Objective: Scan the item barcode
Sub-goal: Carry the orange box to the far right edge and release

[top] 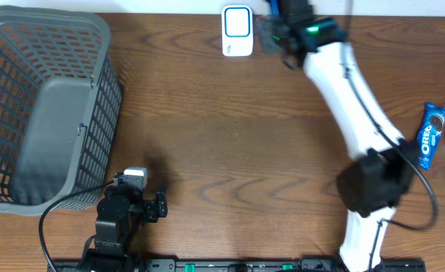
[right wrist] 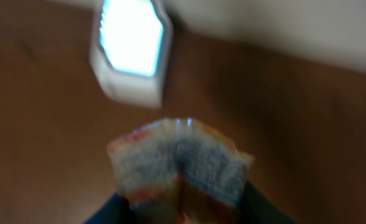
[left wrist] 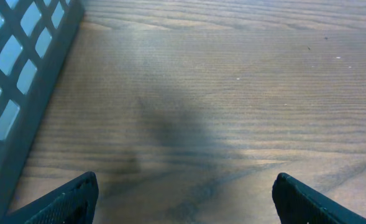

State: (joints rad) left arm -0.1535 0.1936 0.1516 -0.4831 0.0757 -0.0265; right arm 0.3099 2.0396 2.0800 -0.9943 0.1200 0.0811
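1. Overhead: my right gripper point(top: 275, 30) is at the far edge of the bench point(top: 230, 143), just beside the scanner point(top: 237, 32); the right wrist view is blurred, but I see the jaws closed on a crinkled packet point(right wrist: 179, 158), near the scanner's lit window.
2. My left gripper point(left wrist: 183, 199) sits low beside the basket point(top: 26, 113); its jaws stand wide apart, holding nothing.
3. I see an Oreo pack point(top: 432, 134) lying at the right edge.
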